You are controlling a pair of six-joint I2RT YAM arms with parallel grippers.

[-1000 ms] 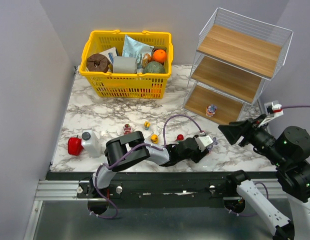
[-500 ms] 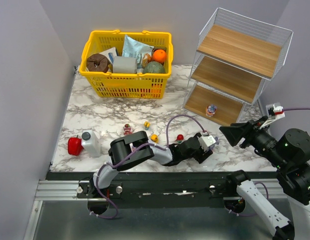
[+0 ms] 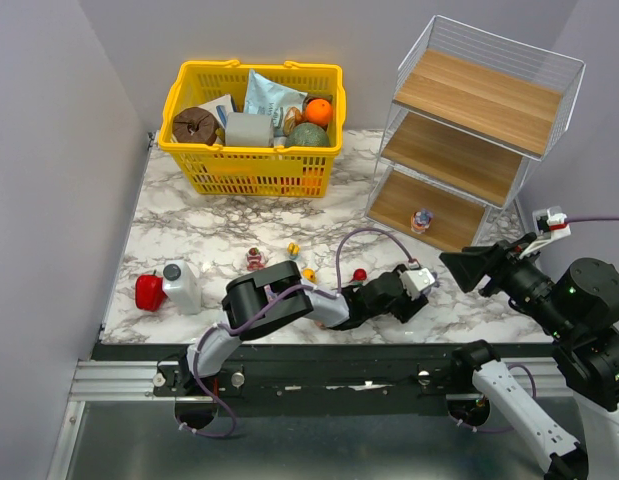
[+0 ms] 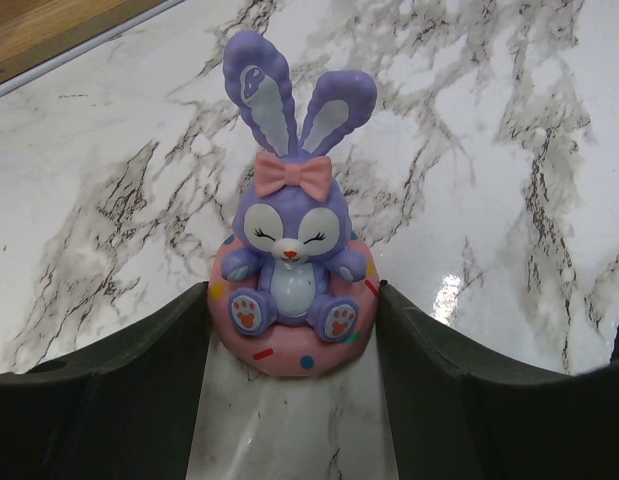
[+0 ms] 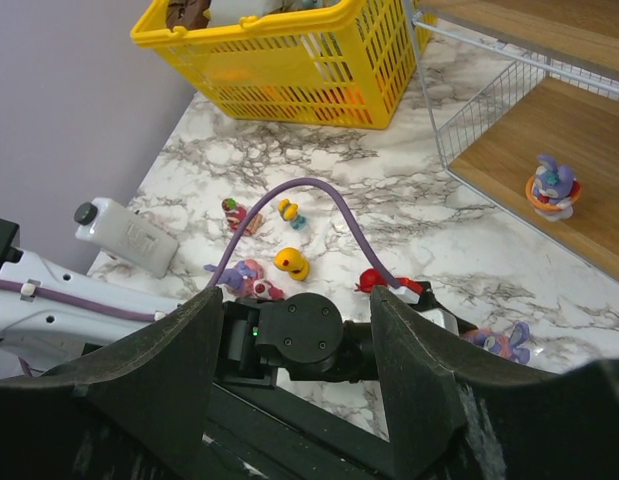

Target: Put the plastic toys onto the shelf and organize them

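Note:
A purple bunny toy on a pink donut base (image 4: pixel 291 300) stands upright on the marble, right between my left gripper's (image 4: pixel 291 290) fingertips. The jaws are open and sit close against the donut's sides. From above, that gripper (image 3: pixel 425 287) lies low near the front edge, and the bunny (image 5: pixel 499 342) shows beside it. My right gripper (image 3: pixel 469 268) hovers open and empty at the right. Another bunny toy (image 3: pixel 422 219) stands on the bottom board of the shelf (image 3: pixel 459 160). A yellow duck (image 3: pixel 309 272), a red toy (image 3: pixel 360 274) and two small figurines (image 3: pixel 293 249) (image 3: pixel 254 258) lie mid-table.
A full yellow basket (image 3: pixel 251 130) stands at the back left. A white bottle (image 3: pixel 179 287) and a red pepper (image 3: pixel 149 291) sit at the front left. A purple cable (image 3: pixel 364 240) loops over the toys. Two pink-purple toys (image 5: pixel 244 278) lie beside the left arm.
My left gripper has slid a little right and away from the front edge, and its jaws stand slightly wider. The right arm has barely moved.

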